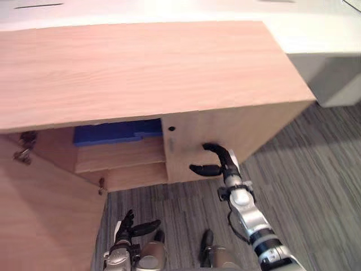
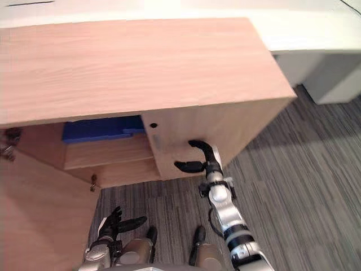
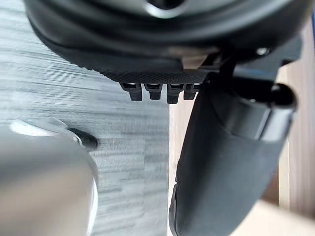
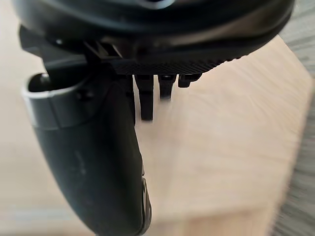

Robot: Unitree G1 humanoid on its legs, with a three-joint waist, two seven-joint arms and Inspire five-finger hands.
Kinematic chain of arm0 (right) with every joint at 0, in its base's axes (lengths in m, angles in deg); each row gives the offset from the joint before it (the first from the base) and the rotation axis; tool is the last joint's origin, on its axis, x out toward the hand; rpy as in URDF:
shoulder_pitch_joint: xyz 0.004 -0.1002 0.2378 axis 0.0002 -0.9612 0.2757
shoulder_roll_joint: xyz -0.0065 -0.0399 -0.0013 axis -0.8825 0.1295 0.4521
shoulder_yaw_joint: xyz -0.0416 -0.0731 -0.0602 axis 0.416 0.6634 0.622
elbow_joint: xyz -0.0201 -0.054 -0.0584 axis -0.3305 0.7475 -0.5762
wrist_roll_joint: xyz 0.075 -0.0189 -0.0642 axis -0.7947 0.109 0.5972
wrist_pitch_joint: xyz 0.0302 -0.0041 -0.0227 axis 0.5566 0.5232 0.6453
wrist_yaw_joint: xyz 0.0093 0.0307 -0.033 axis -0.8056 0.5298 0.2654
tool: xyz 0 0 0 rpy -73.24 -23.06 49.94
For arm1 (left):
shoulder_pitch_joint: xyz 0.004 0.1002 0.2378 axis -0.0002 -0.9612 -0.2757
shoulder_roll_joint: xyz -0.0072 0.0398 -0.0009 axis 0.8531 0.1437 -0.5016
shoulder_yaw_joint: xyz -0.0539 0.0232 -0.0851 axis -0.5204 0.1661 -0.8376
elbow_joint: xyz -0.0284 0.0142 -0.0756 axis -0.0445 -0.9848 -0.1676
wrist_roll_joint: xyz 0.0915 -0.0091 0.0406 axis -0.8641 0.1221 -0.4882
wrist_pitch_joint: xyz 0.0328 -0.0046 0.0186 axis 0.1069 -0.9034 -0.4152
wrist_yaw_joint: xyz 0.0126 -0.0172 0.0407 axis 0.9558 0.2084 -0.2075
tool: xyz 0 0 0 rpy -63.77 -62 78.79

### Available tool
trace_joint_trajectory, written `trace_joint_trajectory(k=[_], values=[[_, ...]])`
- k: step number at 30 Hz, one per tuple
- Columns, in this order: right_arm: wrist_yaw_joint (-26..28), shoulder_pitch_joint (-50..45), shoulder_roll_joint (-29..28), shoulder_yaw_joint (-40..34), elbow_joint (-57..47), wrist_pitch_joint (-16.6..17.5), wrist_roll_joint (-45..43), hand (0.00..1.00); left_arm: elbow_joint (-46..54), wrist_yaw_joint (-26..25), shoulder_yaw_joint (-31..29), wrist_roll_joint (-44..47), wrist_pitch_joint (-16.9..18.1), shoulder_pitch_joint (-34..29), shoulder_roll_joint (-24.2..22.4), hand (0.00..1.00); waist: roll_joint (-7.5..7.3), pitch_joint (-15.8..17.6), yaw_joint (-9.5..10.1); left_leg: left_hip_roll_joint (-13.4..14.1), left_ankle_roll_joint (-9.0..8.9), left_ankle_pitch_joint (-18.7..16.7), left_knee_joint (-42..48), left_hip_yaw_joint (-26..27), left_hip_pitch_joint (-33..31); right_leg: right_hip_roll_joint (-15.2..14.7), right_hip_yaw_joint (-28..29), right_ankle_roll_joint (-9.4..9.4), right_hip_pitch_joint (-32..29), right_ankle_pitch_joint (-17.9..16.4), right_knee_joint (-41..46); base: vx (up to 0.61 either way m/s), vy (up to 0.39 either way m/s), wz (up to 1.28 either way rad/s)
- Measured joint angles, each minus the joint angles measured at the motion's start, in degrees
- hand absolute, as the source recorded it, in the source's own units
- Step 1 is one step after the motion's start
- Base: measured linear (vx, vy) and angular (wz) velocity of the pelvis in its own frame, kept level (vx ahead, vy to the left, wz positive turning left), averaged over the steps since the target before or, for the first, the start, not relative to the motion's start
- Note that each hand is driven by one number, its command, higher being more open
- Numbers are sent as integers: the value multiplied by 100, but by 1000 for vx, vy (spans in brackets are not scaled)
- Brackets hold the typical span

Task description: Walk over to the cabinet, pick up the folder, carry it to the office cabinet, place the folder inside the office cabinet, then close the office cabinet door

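Observation:
A blue folder (image 1: 115, 132) lies flat on the upper shelf inside the wooden office cabinet (image 1: 141, 68), behind its open left side. My right hand (image 1: 217, 162) is raised in front of the cabinet's shut right door panel (image 1: 225, 132), fingers loosely curved and thumb spread, holding nothing. In the right wrist view the thumb (image 4: 93, 157) and fingers (image 4: 147, 98) face that pale wood panel. My left hand (image 1: 132, 226) hangs low over the carpet, fingers relaxed and empty. The cabinet's left door (image 1: 45, 214) stands swung open toward me at the lower left.
A white desk (image 1: 321, 28) runs behind and to the right of the cabinet. Grey striped carpet (image 1: 316, 186) covers the floor in front and to the right. A lower shelf (image 1: 135, 175) sits under the folder's shelf.

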Motion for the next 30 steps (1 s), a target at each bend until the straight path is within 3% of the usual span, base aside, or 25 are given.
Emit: trace_joint_trajectory(k=[2, 4, 5, 7, 8, 9, 10, 12, 13, 15, 18, 22, 25, 30], values=[[101, -85, -17, 10, 334, 0, 40, 100, 145, -22, -187, 161, 20, -143, -6, 100, 49, 12, 94, -146, -97, 77, -4, -392, -101, -62, -86, 182, 79, -222, -18, 56, -93, 118], [126, -106, -7, -17, 631, 3, 42, 100, 162, -21, -307, 204, 30, -216, -54, 100, 235, -18, 126, -139, -210, 296, -221, -807, -230, -71, -505, 163, 89, -233, -83, 26, -141, 124], [131, -165, -9, -103, 797, -1, 41, 100, 199, -30, -408, 352, 50, -249, -123, 100, 336, -25, 135, -121, -334, 610, -540, -1035, -278, -115, -898, 121, 113, -258, -96, 15, -87, 123], [128, -218, -15, -182, 913, -1, 42, 100, 251, -40, -450, 449, 52, -303, -161, 100, 376, -39, 150, -64, -392, 940, -846, -947, -302, -189, -1197, 94, 147, -274, -100, -10, -48, 109], [116, -236, -18, -233, 964, -2, 53, 100, 358, -52, -490, 501, 52, -378, -205, 100, 380, -40, 155, -39, -427, 1227, -1092, -695, -314, -233, -1385, 82, 169, -275, -103, -59, -50, 101], [97, -267, -53, -302, 961, 1, 81, 100, 494, -90, -522, 554, 61, -501, -270, 100, 394, -52, 160, 33, -344, 1407, -1344, -30, -315, -281, -1616, 46, 175, -259, -133, -102, -46, 102], [58, -287, -74, -421, 962, 1, 175, 100, 541, -128, -529, 588, 47, -579, -314, 100, 405, -59, 155, 109, -122, 1086, -954, 938, -436, -351, -1815, 42, 189, -261, -135, -109, -21, 83], [-37, -379, -46, -587, 962, -1, 211, 100, 605, -125, -586, 591, 31, -706, -322, 100, 393, -77, 130, 235, 94, 567, -251, 1824, -462, -529, -2067, 57, 216, -256, -25, -70, 48, 70], [-57, -407, -23, -634, 962, -2, 214, 100, 707, -125, -729, 592, 31, -774, -323, 100, 413, -91, 118, 316, 87, 408, -199, 1935, -423, -557, -2136, 91, 223, -241, -17, -64, 111, 55], [-65, -478, -12, -678, 971, -3, 216, 100, 962, -152, -1211, 609, 31, -811, -232, 100, 336, -117, 178, 211, 193, 535, -462, 1871, -381, -547, -2154, 141, 247, -182, -156, -73, 99, 34], [50, -739, -43, -674, 1018, 6, 216, 100, 1561, -241, -1524, 609, 28, -813, 260, 100, 294, -173, 155, -29, 130, 977, -1427, 1552, 93, -538, -2134, 161, 537, -153, -577, -37, 63, 58], [211, -902, -37, -671, 1371, -1, 217, 100, 2372, -271, -1875, 606, 118, -646, 1088, 100, 301, -202, 131, -44, 177, 1314, -1962, 1474, 337, -418, -2125, 154, 796, -82, -855, 21, 0, 39], [315, -1032, -4, -606, 1457, -2, 227, 100, 2447, -278, -2010, 602, 165, -440, 1709, 100, 291, -260, 135, -43, 255, 1358, -1960, 1516, 394, -371, -2081, 279, 931, 70, -1040, 80, -23, -2], [469, -1092, -17, -549, 1584, 0, 272, 100, 2385, -383, -2010, 598, 156, 142, 2695, 100, 209, -310, 106, 57, 214, 1329, -1963, 1712, 455, -248, -1796, 227, 968, 151, -1207, 34, -31, -18]])
